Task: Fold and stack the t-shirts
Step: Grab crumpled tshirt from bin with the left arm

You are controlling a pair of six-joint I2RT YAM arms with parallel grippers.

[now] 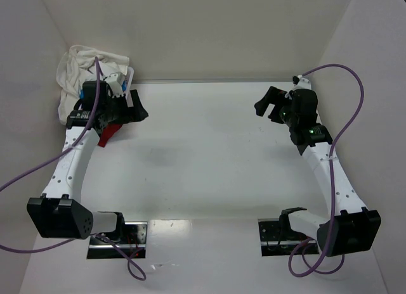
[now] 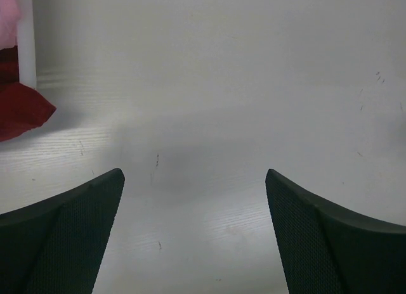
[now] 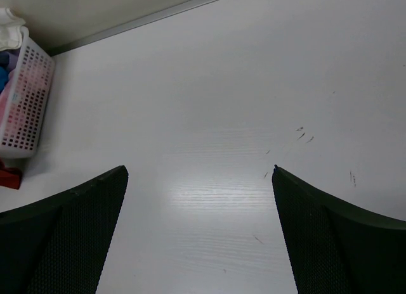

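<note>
A cream-white t-shirt (image 1: 79,69) is heaped over the white basket at the table's far left corner. A red t-shirt (image 1: 111,132) hangs from the basket onto the table and shows again at the left edge of the left wrist view (image 2: 19,113), under a bit of pink cloth (image 2: 7,21). The right wrist view shows the basket (image 3: 28,104) with white, blue and pink cloth inside. My left gripper (image 1: 134,110) (image 2: 195,173) stands open just right of the basket, holding nothing. Over bare table at the far right, my right gripper (image 1: 269,104) (image 3: 200,170) is open and holds nothing.
White walls close in the table on the left, back and right. The basket's white wall (image 2: 26,40) stands close to my left gripper. Purple cables (image 1: 352,116) loop off both arms. The arm bases (image 1: 117,234) sit at the near edge.
</note>
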